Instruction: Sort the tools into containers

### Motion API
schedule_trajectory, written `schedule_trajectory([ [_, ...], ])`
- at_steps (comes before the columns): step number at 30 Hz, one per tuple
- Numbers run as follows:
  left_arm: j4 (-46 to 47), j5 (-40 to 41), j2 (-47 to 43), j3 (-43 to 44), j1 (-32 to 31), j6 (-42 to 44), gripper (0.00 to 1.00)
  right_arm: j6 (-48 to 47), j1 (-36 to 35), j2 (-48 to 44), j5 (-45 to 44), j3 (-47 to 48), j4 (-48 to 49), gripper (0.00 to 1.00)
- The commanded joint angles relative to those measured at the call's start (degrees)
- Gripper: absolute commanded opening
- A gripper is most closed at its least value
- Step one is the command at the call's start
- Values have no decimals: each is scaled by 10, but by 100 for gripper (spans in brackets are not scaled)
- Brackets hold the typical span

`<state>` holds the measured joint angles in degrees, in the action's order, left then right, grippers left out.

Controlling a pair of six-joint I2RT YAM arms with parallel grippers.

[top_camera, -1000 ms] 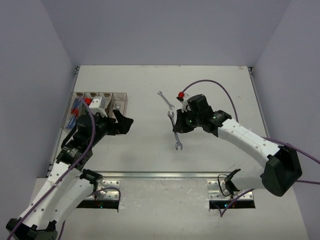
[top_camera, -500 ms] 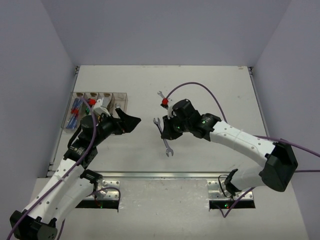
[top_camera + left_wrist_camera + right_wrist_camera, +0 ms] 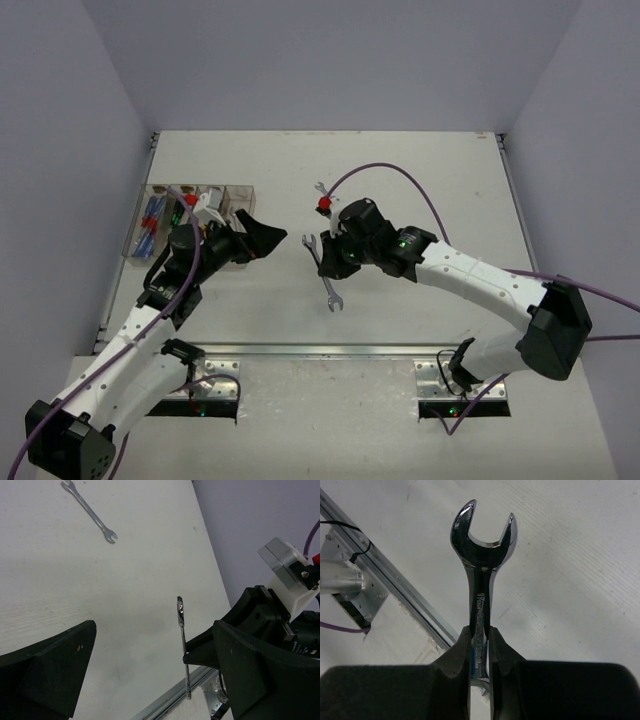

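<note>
Sorting's mostly done from what I can see, just the tail end left. My right gripper (image 3: 328,256) is clamped on a silver open-end wrench (image 3: 331,291), pinching the shank with one open head sticking out past the fingertips. It's up off the table (image 3: 430,170), about mid-table, hanging over bare surface and pointing down toward the near edge. My left gripper (image 3: 262,238) is spread wide with nothing in it, aimed right at that wrench from the left, so my guess is a hand-over is the plan, since the bins are on the left arm's side.

What's left: this wrench has to get into a bin, and a second wrench (image 3: 89,511) is lying flat on the table a bit farther back, just past my right gripper. I can't spot any other loose tools out on the table.

The clear bins (image 3: 244,194) sit in a row at the far left, well apart from the held wrench. My left arm covers a good chunk of them. The leftmost ones hold blue and red handles (image 3: 150,216). What's in the rest I can't really tell from here.
</note>
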<state>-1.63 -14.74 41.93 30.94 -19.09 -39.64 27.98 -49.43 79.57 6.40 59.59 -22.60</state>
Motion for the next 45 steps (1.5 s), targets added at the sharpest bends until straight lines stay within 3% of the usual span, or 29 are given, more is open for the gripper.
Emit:
schedule_trajectory([
  [1,80,-9,15,7,-11,-5,100,-9,-16,-1,-51,49,3,0],
  [12,125,48,68,3,-75,-34,93,-2,-36,9,-67,83,9,0],
  [20,220,34,137,-3,-118,-65,72,7,-51,21,-66,107,22,0],
  [21,226,35,141,-3,-124,-66,66,7,-52,23,-66,111,22,0],
  [24,223,43,156,5,-130,-63,24,10,-55,20,-66,113,30,0],
  [26,220,44,160,11,-130,-60,3,12,-55,16,-66,110,34,0],
  [29,206,44,165,26,-130,-42,0,12,-55,4,-67,93,45,3],
  [30,193,51,168,37,-130,-29,0,14,-55,-3,-76,87,47,22],
  [32,150,66,178,69,-128,10,0,17,-54,-21,-106,71,44,76],
  [33,86,102,193,114,-126,61,0,19,-49,-43,-135,58,28,95],
  [36,-72,226,254,233,-96,172,0,22,-14,-103,-189,24,-24,99],
  [39,-198,276,357,381,-5,259,0,30,61,-167,-195,-36,-53,99],
  [41,-231,290,402,414,33,297,0,29,108,-201,-166,-50,-53,99],
  [42,-262,319,441,485,53,323,0,20,139,-225,-148,-77,-53,99],
  [45,-286,336,508,547,79,378,0,-6,149,-253,-139,-99,-57,99],
])
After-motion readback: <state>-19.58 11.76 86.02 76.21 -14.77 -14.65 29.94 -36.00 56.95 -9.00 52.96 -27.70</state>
